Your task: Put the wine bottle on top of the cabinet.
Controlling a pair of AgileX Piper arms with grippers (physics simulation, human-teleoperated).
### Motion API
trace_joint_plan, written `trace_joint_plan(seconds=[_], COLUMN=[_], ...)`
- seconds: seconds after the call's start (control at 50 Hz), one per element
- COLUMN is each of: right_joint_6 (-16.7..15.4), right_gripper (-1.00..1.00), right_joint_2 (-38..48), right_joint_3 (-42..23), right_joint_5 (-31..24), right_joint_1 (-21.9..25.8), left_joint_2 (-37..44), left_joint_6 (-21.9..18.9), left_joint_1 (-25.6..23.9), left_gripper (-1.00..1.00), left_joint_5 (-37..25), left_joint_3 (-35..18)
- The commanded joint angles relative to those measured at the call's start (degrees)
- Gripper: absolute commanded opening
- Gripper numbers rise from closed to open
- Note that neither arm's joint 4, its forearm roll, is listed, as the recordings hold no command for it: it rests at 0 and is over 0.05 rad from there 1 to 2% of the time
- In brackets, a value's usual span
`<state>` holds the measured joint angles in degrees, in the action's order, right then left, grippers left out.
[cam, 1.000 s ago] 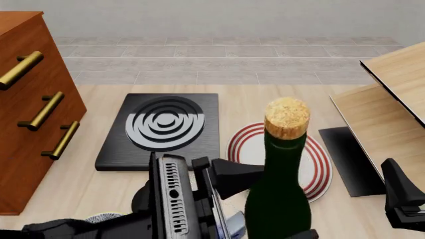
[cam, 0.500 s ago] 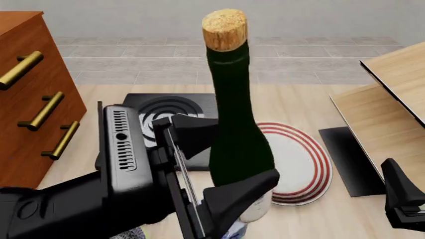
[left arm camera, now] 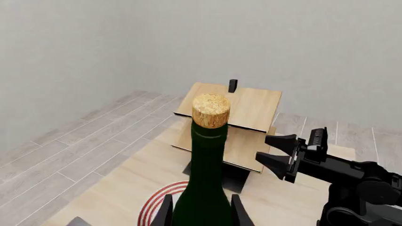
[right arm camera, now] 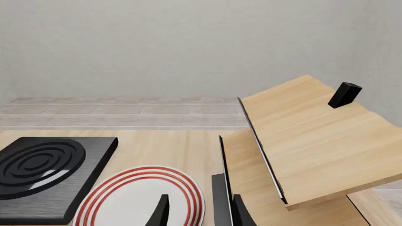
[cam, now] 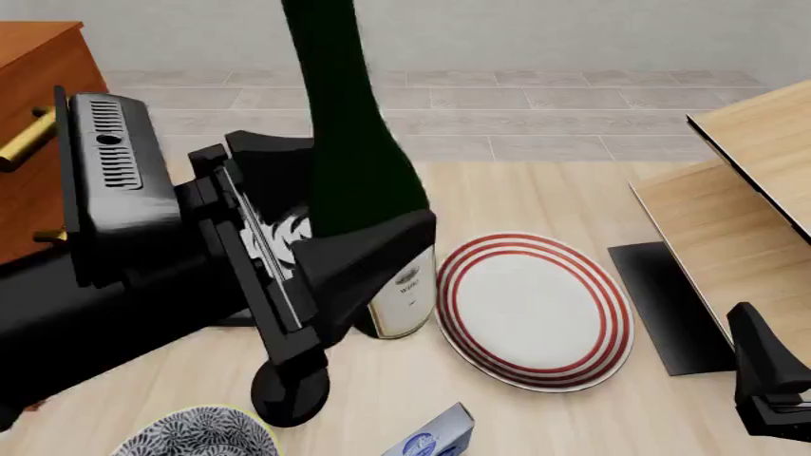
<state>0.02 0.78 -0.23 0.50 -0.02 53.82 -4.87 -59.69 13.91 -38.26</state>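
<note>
The cabinet [cam: 38, 142] stands at the far left of the front view, its reddish-brown side and a brass handle showing past our left arm, and its top shows in that picture's upper left corner. We judge the step in hand to be the carry: the bottle is up and has to travel left and higher before it can be set down.

The wine bottle [cam: 359, 180] is in the air in front of us, upright, with its base and pale label showing just beside the striped plate [cam: 533, 309] and its neck running out of the top of the front view. In the left wrist view its cork [left arm camera: 210, 109] points straight up, which is how we want to keep it.

Our left gripper [cam: 332, 249] is clamped around the bottle's lower body, one finger either side of the glass. To do this well, we should lift until the base is clearly above the cabinet's top edge before moving sideways, so the glass does not clip the corner. We should keep the wrist level: the bottle is tall and held low, so any tilt could swing its neck. Then we lower gently and release only once the base sits flat, well in from the edge.

Our right gripper [cam: 766, 385] waits at the lower right near the light-wood shelf unit [right arm camera: 301, 136], its fingers apart around nothing. It is best left parked there.
</note>
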Motion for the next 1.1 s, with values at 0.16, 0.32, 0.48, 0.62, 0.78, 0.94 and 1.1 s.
trace_joint_plan(seconds=[0.16,0.32,0.48,0.62,0.78,0.94,1.1], right_joint_6=[0.0,0.0,0.0,0.0,0.0,0.0,0.0], right_gripper=[1.00,1.00,1.00,1.00,1.00,1.00,1.00], right_joint_2=[0.0,0.0,0.0,0.0,0.0,0.0,0.0], right_joint_3=[0.0,0.0,0.0,0.0,0.0,0.0,0.0], right_joint_5=[0.0,0.0,0.0,0.0,0.0,0.0,0.0], right_joint_1=[0.0,0.0,0.0,0.0,0.0,0.0,0.0], left_joint_2=[-5.6,-7.6,-8.4,-8.1,-8.4,-8.6,-9.2], left_joint_6=[-3.2,-4.6,-5.3,-5.3,-5.4,-5.0,-5.4], left_joint_1=[6.8,10.2,13.7,16.8,20.7,24.8,27.8], left_gripper=[-1.00,-1.00,-1.00,-1.00,-1.00,-1.00,-1.00], left_joint_5=[-8.9,-13.2,-16.8,-19.7,-22.5,-24.8,-26.5], left_joint_3=[-4.4,-7.7,-10.7,-13.3,-16.6,-18.8,-20.4])
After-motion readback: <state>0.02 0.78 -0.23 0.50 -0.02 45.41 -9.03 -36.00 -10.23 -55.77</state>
